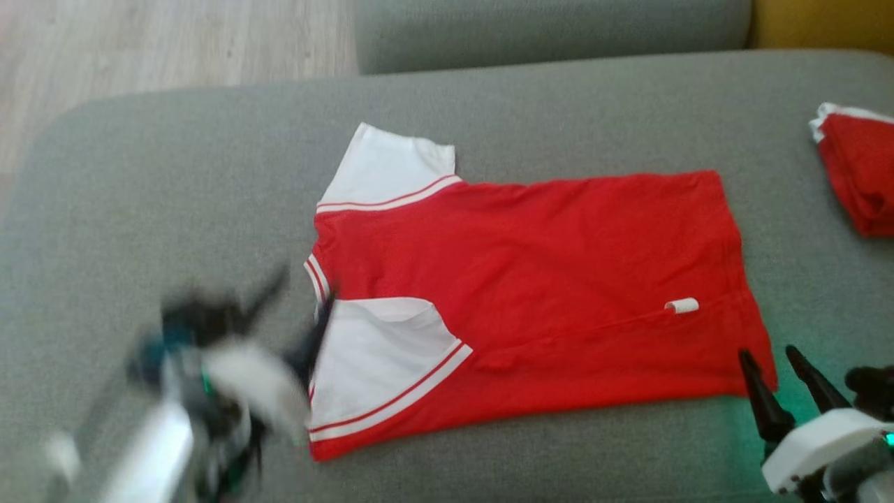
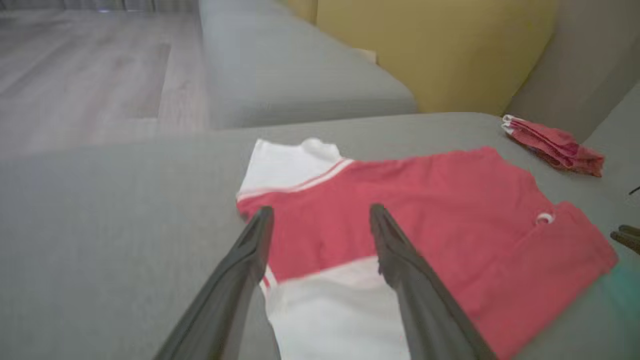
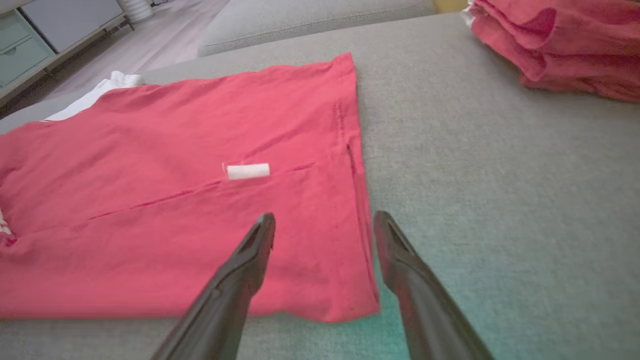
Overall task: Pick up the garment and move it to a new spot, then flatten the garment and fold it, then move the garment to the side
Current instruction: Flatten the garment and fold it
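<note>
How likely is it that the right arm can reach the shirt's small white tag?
Probably yes: the open right gripper hangs by the hem of the red shirt, and the white tag lies just ahead on flat fabric, nothing between them.

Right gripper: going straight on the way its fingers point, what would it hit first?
Probably the hem of the flat red-and-white fabric shirt, just beyond the open right gripper; its height above the cloth is unclear.

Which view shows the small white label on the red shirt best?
The right wrist view: the white label is close and sharp there, on the red shirt. The head view and left wrist view show it small and blurred.
</note>
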Controlling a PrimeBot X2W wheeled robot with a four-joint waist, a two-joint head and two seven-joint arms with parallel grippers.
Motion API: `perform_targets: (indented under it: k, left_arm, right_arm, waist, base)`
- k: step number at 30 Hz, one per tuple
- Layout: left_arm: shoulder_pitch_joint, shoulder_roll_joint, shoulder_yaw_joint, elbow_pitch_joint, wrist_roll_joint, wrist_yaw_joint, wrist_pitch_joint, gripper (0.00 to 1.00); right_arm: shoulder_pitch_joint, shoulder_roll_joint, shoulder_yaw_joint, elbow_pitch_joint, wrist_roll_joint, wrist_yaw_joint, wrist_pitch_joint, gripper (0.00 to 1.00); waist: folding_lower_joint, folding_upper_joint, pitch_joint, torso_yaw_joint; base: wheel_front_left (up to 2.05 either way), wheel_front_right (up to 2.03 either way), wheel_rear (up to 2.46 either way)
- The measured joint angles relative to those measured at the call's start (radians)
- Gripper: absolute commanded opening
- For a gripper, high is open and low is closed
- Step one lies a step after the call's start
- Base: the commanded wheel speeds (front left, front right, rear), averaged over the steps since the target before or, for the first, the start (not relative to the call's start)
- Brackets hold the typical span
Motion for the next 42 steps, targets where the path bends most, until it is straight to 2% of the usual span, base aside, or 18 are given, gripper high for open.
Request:
perform_targets:
  k: [4, 7, 11, 16, 21, 26, 42]
  left_arm:
    - [-0.292, 0.013, 0.001, 0.019, -0.040, -0.055, 0.120, 1.00]
    - [-0.487, 0.033, -0.010, 0.107, -0.070, -0.078, 0.209, 1.00]
    - [-0.698, 0.078, -0.063, 0.255, -0.104, -0.086, 0.291, 1.00]
    - [-0.883, 0.113, -0.165, 0.420, -0.162, -0.092, 0.306, 1.00]
    - [-0.965, 0.148, -0.234, 0.583, -0.207, -0.094, 0.324, 1.00]
    - [-1.018, 0.169, -0.287, 0.681, -0.235, -0.094, 0.331, 1.00]
    - [-1.084, 0.212, -0.416, 0.791, -0.296, -0.094, 0.281, 1.00]
  right_arm:
    - [-0.039, 0.009, -0.006, -0.039, -0.029, 0.000, 0.003, 1.00]
    - [-0.095, 0.009, -0.010, -0.076, -0.039, 0.000, 0.007, 1.00]
    - [-0.160, 0.011, -0.010, -0.119, -0.049, 0.000, 0.014, 1.00]
    - [-0.194, 0.022, -0.012, -0.145, -0.054, 0.000, 0.014, 1.00]
    - [-0.205, 0.032, -0.017, -0.155, -0.054, 0.000, 0.006, 1.00]
    - [-0.226, 0.039, -0.018, -0.162, -0.054, 0.000, -0.004, 1.00]
    - [-0.257, 0.054, -0.032, -0.162, -0.063, 0.000, -0.021, 1.00]
  waist:
    - [0.0000, 0.0000, 0.053, -0.003]
    - [0.0000, 0.0000, 0.101, -0.014]
    - [0.0000, 0.0000, 0.173, -0.040]
    - [0.0000, 0.0000, 0.263, -0.083]
    - [0.0000, 0.0000, 0.336, -0.130]
    - [0.0000, -0.0001, 0.392, -0.167]
    - [0.0000, -0.0001, 0.444, -0.209]
  base:
    - [0.00, 0.00, 0.00]
    - [0.00, 0.00, 0.00]
    - [0.00, 0.00, 0.00]
    - [0.00, 0.00, 0.00]
    - [0.00, 0.00, 0.00]
    - [0.00, 0.00, 0.00]
    - [0.00, 0.00, 0.00]
